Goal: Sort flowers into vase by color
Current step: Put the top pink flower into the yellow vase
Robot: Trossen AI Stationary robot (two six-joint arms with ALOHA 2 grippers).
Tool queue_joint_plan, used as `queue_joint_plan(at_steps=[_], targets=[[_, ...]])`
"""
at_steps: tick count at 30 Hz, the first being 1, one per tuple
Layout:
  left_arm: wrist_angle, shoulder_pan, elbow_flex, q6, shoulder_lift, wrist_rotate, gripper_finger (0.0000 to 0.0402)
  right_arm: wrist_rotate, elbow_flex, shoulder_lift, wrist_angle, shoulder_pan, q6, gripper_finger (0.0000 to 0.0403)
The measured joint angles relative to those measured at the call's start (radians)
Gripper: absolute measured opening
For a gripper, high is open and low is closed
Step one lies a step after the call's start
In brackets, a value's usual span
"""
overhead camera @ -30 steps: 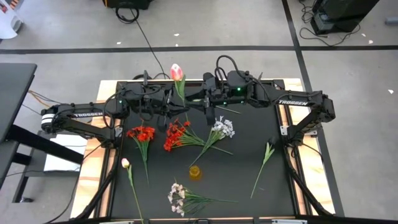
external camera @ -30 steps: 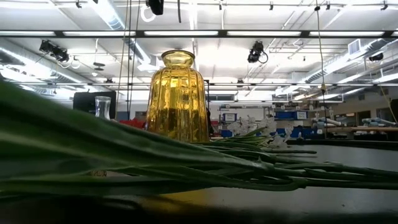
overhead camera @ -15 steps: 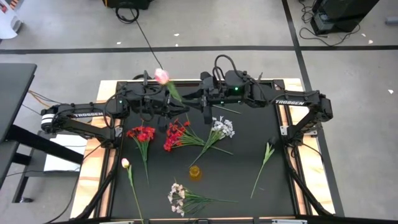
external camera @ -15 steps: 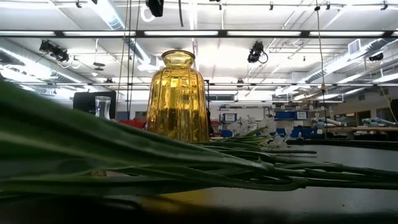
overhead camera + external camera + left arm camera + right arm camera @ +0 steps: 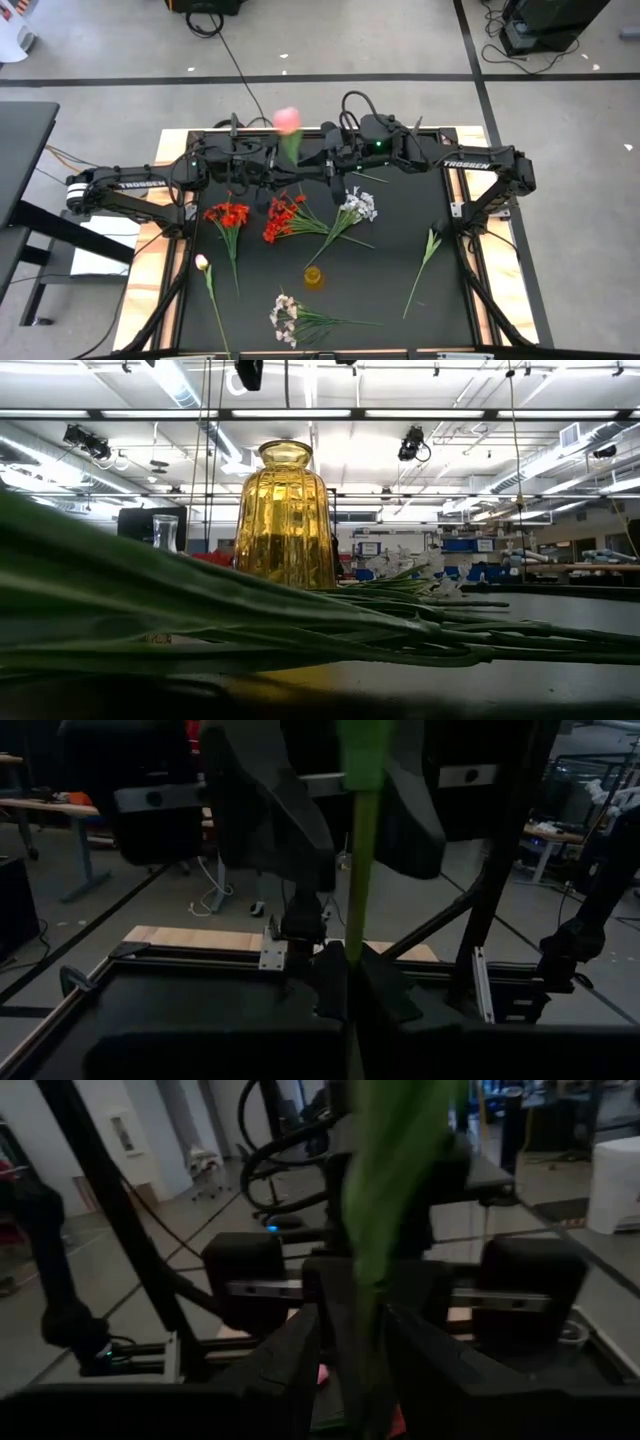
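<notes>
The black table [image 5: 400,300] carries everything, and the two dark arms meet over its far edge, near the middle. The left gripper [image 5: 272,172] is closed on the green stem of a pink tulip [image 5: 287,119]; its blossom stands out past the far edge, above the floor. The right gripper [image 5: 329,166] is just beside it, facing the left one. Its fingers [image 5: 300,1355] stand on both sides of the same stem, but I cannot tell if they press it or are only around it.

The other flowers lie flat on the table. Two red clusters [image 5: 229,215] and [image 5: 283,215] are side by side, toward the left edge, just under the grippers. One white-lilac spray [image 5: 356,206] lies near the middle, and a second one [image 5: 286,318] is close to the near edge. A pale tulip bud [image 5: 202,262] lies along the left edge, and one more stem with a closed bud [image 5: 433,240] lies toward the right edge.

The small yellow glass vase [image 5: 314,276] stands upright near the middle of the table, between the two white-lilac sprays
</notes>
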Motion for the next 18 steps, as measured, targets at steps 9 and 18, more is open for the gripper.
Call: queue_joint_plan(at_steps=[9,18], targets=[[-0.002,0.009,0.0,0.0,0.0,-0.001,0.0007,0.066,0.0,0.002,0.01,-0.005,-0.028,0.0111],[-0.002,0.009,0.0,0.0,0.0,0.001,0.0007,0.068,0.0,0.002,0.019,-0.007,-0.03,0.0028]])
